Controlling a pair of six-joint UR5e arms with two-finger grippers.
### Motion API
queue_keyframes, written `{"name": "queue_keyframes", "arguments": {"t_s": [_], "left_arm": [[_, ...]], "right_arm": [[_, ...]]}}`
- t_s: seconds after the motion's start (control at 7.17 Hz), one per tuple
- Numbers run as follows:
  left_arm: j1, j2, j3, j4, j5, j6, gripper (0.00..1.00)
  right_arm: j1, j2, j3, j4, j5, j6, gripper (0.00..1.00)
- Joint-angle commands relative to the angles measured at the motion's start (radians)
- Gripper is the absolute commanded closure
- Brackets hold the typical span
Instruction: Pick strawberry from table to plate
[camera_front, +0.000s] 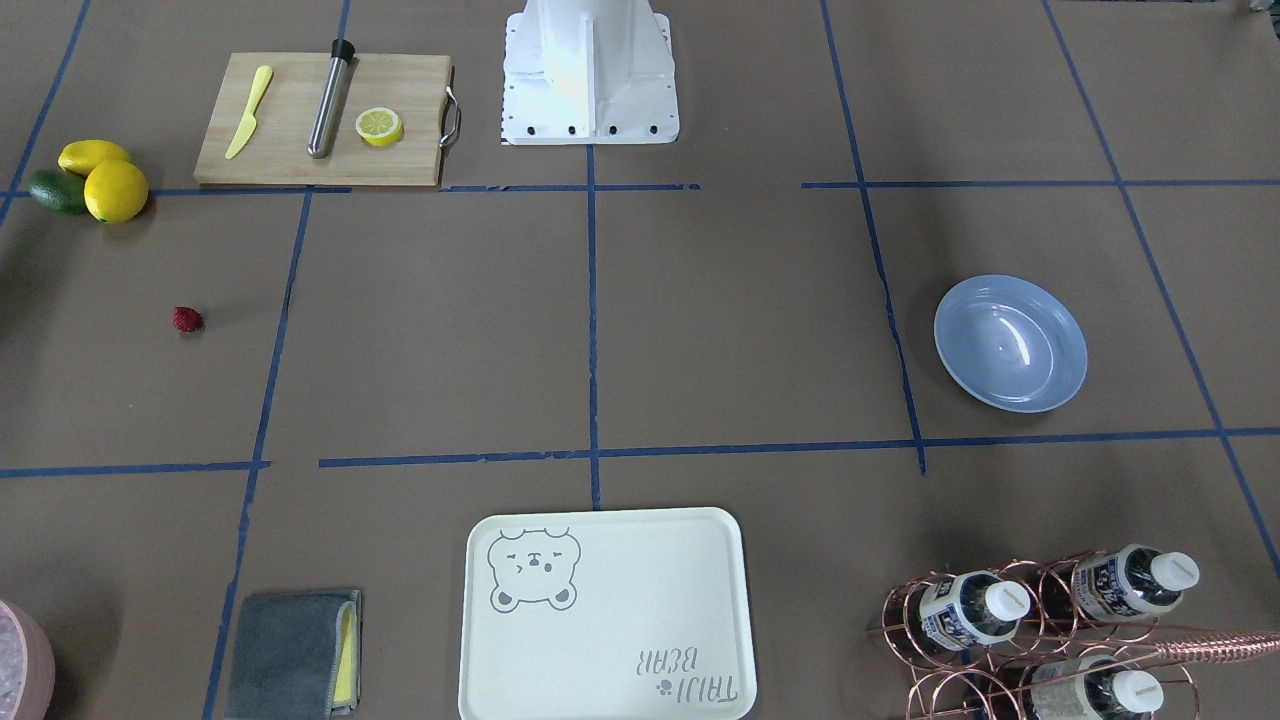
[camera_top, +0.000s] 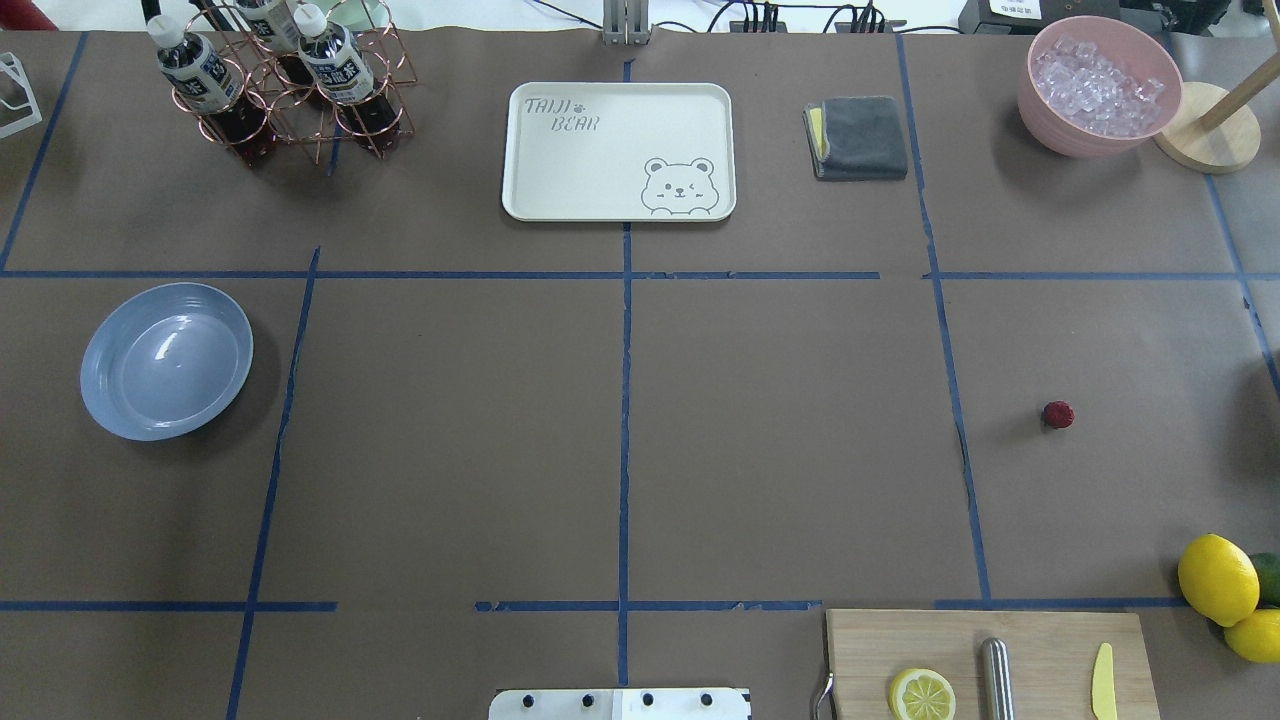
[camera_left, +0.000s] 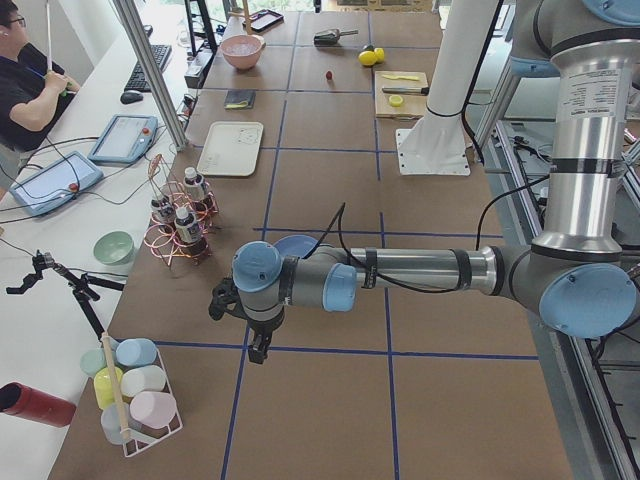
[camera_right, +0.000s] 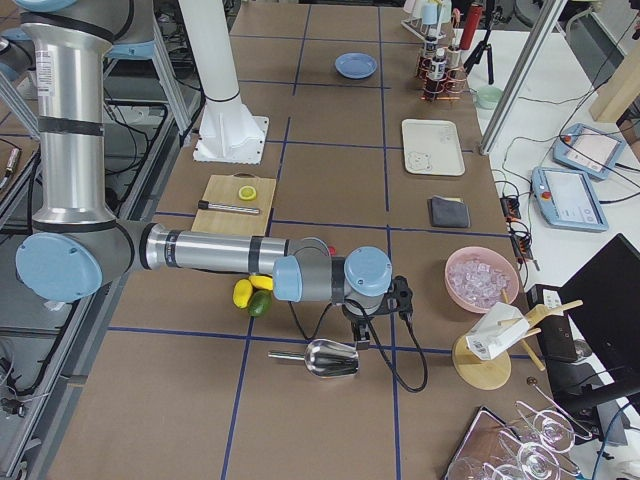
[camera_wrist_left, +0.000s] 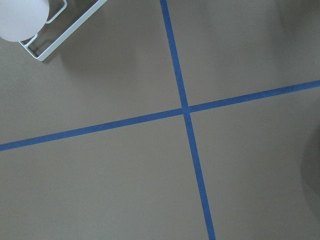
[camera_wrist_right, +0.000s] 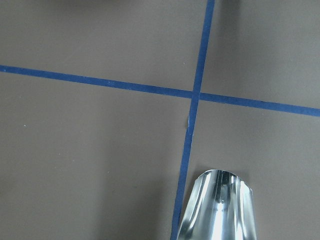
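Note:
The strawberry is a tiny red berry lying alone on the brown table, on the robot's right side; it also shows in the front-facing view as the strawberry. The light-blue plate rests far across on the robot's left, with nothing in it, and is seen again as the plate. My left gripper hangs above the table's left part, beyond the plate. My right gripper hangs above the table's right part, over a metal scoop. I cannot tell whether either is open or shut. The wrist views show no fingers.
A cutting board with a lemon half, a metal rod and a yellow knife sits at the near right, with lemons beside it. A bear tray, a grey cloth, a bottle rack and a pink ice bowl line the far edge. The metal scoop lies by my right gripper.

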Motion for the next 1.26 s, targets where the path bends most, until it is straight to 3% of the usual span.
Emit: {"name": "queue_keyframes", "arguments": {"t_s": [0.0, 0.28, 0.56, 0.84, 1.12], "left_arm": [[0.001, 0.000, -0.002, 0.000, 0.000, 0.000, 0.00], [0.001, -0.003, -0.007, -0.006, -0.002, 0.002, 0.00], [0.021, -0.006, -0.005, -0.114, -0.005, -0.074, 0.00], [0.177, -0.008, -0.004, -0.332, -0.028, -0.406, 0.00], [0.289, -0.002, -0.002, -0.458, -0.029, -0.632, 0.00]], "right_arm": [[0.005, 0.004, -0.002, 0.000, 0.000, 0.000, 0.00], [0.003, 0.010, 0.006, 0.000, 0.003, 0.019, 0.00], [0.003, 0.027, 0.032, 0.003, 0.000, 0.020, 0.00], [0.002, 0.057, 0.032, 0.002, 0.001, 0.040, 0.00], [0.002, 0.091, 0.031, 0.000, 0.007, 0.049, 0.00]]}}
